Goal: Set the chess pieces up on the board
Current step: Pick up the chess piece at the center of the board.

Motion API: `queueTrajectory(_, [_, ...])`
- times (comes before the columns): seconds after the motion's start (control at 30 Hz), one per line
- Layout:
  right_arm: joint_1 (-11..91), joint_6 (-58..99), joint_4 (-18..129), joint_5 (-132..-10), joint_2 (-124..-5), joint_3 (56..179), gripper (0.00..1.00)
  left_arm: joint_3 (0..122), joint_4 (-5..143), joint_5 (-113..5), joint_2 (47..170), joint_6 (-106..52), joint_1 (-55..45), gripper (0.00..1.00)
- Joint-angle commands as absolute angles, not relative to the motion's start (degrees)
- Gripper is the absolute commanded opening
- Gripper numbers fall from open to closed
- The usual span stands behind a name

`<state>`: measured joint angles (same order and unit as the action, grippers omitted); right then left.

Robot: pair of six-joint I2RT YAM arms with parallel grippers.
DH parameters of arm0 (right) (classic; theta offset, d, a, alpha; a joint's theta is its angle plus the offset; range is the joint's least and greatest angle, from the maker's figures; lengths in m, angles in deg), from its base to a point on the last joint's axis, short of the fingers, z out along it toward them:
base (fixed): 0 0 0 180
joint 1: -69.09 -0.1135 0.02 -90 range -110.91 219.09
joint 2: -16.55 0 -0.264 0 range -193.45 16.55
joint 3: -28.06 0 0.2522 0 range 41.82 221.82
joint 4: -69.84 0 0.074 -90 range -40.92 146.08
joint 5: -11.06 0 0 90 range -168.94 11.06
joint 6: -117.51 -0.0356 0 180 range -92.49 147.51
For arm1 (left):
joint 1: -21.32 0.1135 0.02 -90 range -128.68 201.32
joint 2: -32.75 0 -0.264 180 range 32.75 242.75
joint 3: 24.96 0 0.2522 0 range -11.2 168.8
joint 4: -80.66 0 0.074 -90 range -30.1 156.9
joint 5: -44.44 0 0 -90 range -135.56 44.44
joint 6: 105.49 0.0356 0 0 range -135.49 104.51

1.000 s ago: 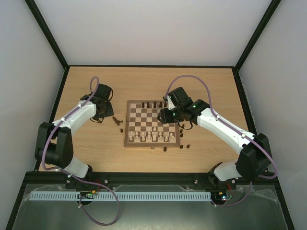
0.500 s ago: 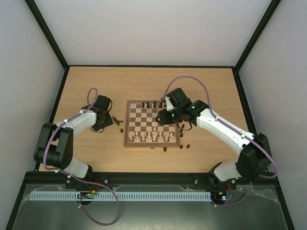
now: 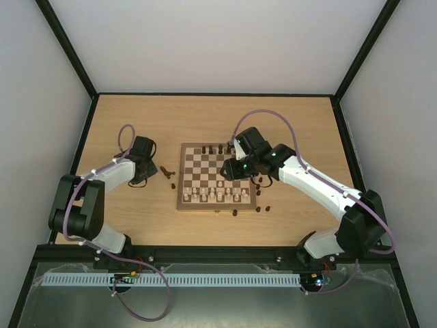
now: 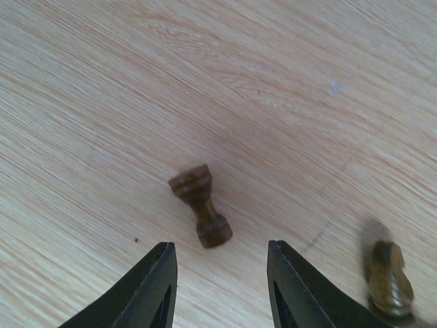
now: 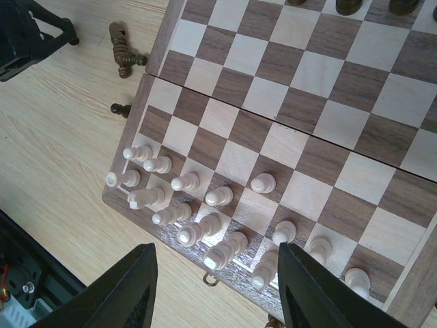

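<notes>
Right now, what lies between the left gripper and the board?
Loose dark chess pieces on the table, at least one lying down, just off the board's left edge. The top and right wrist views both show them.

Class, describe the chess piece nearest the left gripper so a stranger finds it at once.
Left of the chessboard, over the table, find the left gripper. Just beyond its jaws is a dark brown piece. It lies on its side, centred on their gap; its blurred neighbour sits outside them.
</notes>
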<state>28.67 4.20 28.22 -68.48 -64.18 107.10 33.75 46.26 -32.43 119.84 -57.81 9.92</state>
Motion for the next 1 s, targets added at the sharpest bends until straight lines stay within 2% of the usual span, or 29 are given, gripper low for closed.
queueTrajectory(0.0, [28.3,4.8,27.6,-68.0,-63.0,106.5,0.49,33.1,49.1,-30.1,122.0,-58.8,11.2,0.38])
queueTrajectory(0.63, [28.1,4.8,27.9,-67.8,-63.5,106.3,0.49,33.5,52.5,-29.8,127.6,-58.6,11.6,0.25])
queueTrajectory(0.83, [28.0,4.8,28.0,-68.1,-63.8,106.3,0.49,33.5,52.4,-31.0,127.8,-57.8,11.7,0.09])
queueTrajectory(0.97, [28.1,4.7,27.9,-68.3,-64.1,106.3,0.49,33.5,51.0,-33.2,125.7,-56.5,11.4,0.05])
